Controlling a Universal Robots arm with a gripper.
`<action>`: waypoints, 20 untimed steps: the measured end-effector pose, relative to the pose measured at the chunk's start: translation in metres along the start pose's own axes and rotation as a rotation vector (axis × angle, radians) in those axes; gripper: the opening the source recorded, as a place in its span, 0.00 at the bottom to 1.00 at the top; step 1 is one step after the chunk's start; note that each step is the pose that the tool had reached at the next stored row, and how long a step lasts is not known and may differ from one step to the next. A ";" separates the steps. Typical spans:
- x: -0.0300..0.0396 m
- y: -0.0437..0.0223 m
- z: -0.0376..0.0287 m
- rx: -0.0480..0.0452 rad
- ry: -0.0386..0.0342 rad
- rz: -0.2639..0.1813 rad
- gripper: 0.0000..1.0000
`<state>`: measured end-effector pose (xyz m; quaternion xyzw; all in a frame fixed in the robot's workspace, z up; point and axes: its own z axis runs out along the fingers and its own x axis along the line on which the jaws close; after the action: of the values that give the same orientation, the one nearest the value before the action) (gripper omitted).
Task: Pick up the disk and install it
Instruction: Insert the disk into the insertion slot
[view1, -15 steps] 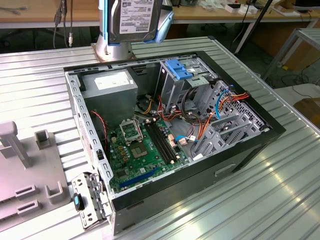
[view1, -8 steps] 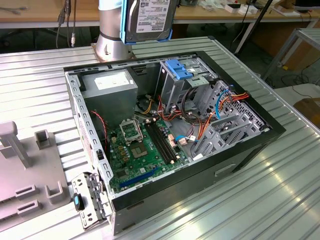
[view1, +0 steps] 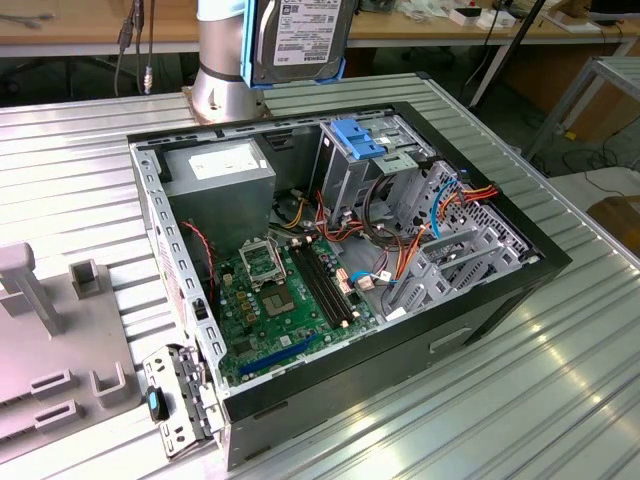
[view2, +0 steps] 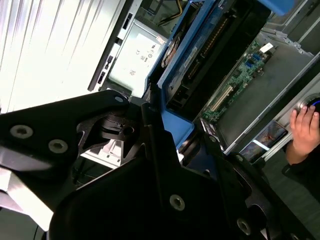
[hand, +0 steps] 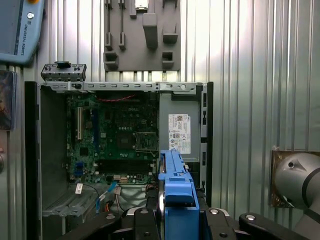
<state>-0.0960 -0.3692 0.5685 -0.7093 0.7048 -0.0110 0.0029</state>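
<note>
The disk (view1: 300, 40), a grey metal drive with a white label and blue rails, hangs high above the back of the open computer case (view1: 540, 262), next to the arm's base (view1: 222, 70). In the first wrist view the disk (hand: 175, 190) shows edge-on, blue, with my gripper (hand: 176, 220) shut on it, one black finger on each side. Below it lie the motherboard (hand: 120, 135) and power supply (hand: 179, 132). The second wrist view shows the disk (view2: 210, 55) tilted over the case. A metal drive cage with a blue latch piece (view1: 357, 137) stands inside the case.
A grey fixture plate (view1: 60, 350) with upright blocks lies on the exterior view's left. A hinged metal latch stands open at the case's near corner. Cables (view1: 400, 250) crowd the cage area. A person's hand (view2: 302, 127) rests beside the case. A pendant (hand: 20, 30) lies nearby.
</note>
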 end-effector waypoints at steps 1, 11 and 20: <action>0.0000 0.0000 0.0000 0.0000 0.0000 0.000 0.37; 0.0234 -0.0009 0.0011 -0.0001 0.0015 0.000 0.37; 0.0630 -0.0022 0.0033 -0.0023 0.0054 0.000 0.37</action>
<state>-0.0933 -0.4322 0.5660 -0.7093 0.7048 -0.0121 0.0002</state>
